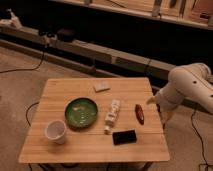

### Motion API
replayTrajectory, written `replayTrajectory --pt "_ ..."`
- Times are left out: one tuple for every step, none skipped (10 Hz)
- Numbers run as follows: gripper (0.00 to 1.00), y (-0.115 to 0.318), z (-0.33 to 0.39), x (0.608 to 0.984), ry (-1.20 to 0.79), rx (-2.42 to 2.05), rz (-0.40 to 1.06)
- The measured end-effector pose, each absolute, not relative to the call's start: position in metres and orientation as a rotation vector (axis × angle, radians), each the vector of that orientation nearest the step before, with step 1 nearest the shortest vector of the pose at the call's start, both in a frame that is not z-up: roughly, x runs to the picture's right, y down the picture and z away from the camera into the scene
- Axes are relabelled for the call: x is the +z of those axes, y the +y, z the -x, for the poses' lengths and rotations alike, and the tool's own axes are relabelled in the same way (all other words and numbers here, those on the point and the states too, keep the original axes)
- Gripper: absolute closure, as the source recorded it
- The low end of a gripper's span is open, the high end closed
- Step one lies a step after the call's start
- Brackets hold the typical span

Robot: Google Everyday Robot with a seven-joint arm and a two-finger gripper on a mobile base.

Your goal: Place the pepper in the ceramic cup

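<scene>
The pepper, a small dark red chili shape, lies on the right part of the wooden table. The ceramic cup, white and round, stands upright near the table's front left corner. My white arm reaches in from the right, and the gripper hangs just off the table's right edge, a short way right of the pepper and apart from it. It looks open and holds nothing. The cup is far to the left of it, across the table.
A round green plate sits between the cup and a white tube-like bottle. A black flat phone-like object lies near the front edge, a pale pad at the back. Cables run on the floor around the table.
</scene>
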State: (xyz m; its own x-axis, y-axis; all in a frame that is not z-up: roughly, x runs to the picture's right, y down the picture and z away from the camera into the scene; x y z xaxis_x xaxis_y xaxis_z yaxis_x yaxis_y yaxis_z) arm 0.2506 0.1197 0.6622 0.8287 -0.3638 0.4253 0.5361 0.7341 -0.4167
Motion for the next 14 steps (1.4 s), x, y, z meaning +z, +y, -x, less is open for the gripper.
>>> replayTrajectory --pt "0.35 0.126 -0.249 0.657 -0.377 -0.583 0.568" --pt "0.35 0.13 -0.247 0.653 -0.421 -0.651 0.576" --pt "0.35 0.134 -0.246 0.649 -0.458 -0.706 0.58" --pt "0.35 0.135 -0.245 0.647 -0.473 -0.729 0.582" --pt "0.35 0.136 -0.245 0.647 -0.481 -0.743 0.581" --pt "0.35 0.136 -0.251 0.65 -0.465 -0.766 0.583" --pt "0.35 0.133 -0.26 0.656 -0.439 -0.79 0.577" --pt "0.35 0.125 -0.277 0.669 -0.39 -0.835 0.559" --pt "0.35 0.114 -0.295 0.684 -0.344 -0.892 0.532" --pt "0.35 0.1 -0.308 0.7 -0.32 -0.96 0.486" --pt "0.35 0.088 -0.316 0.712 -0.315 -1.014 0.435" --pt "0.35 0.076 -0.323 0.723 -0.319 -1.068 0.376" --pt "0.35 0.065 -0.331 0.733 -0.318 -1.116 0.322" --pt "0.35 0.06 -0.333 0.738 -0.318 -1.141 0.297"
